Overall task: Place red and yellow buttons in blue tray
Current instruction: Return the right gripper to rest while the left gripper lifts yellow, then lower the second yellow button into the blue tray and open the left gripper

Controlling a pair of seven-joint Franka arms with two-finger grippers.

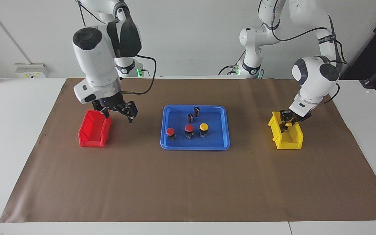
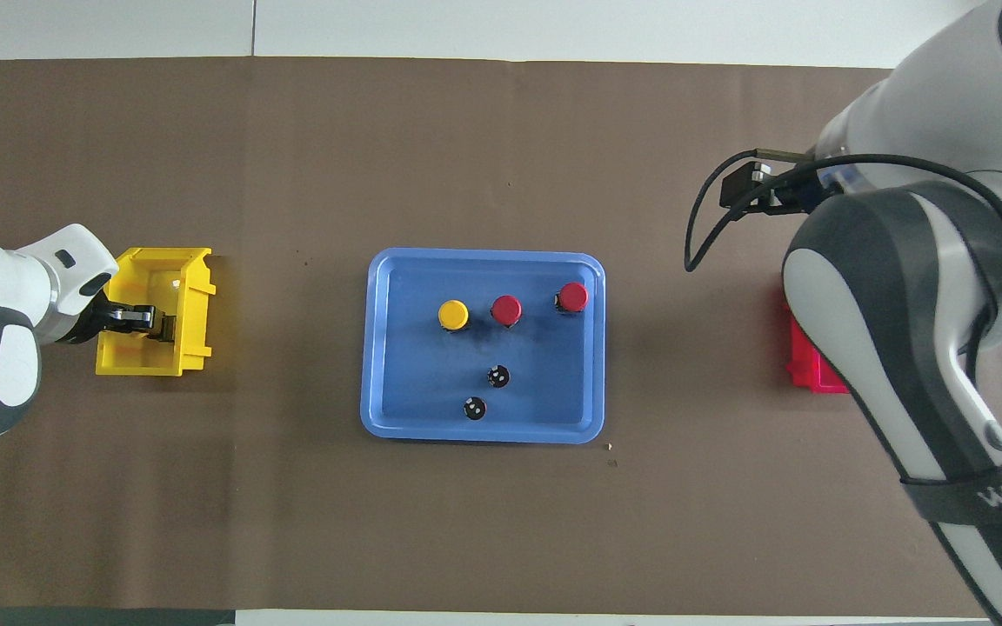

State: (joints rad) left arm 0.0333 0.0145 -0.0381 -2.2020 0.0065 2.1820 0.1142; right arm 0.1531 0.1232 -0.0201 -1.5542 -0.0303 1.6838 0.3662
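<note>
The blue tray [image 1: 194,147] lies mid-table and also shows in the overhead view [image 2: 484,435]. In it stand two red buttons [image 1: 170,131] [image 1: 189,128] and one yellow button [image 1: 203,126] in a row. My left gripper [image 1: 286,124] is down inside the yellow bin [image 1: 289,142], shut on a second yellow button [image 1: 289,123]. The overhead view shows this gripper [image 2: 157,323] in the bin. My right gripper [image 1: 118,114] hangs open and empty high above the mat, between the red bin [image 1: 93,133] and the tray. It shows beside the right arm in the overhead view.
Two dark capless cylinders [image 1: 196,111] [image 1: 190,117] stand in the tray, nearer to the robots than the buttons. A brown mat [image 1: 188,182] covers the table. The red bin is mostly hidden under the right arm in the overhead view [image 2: 805,369].
</note>
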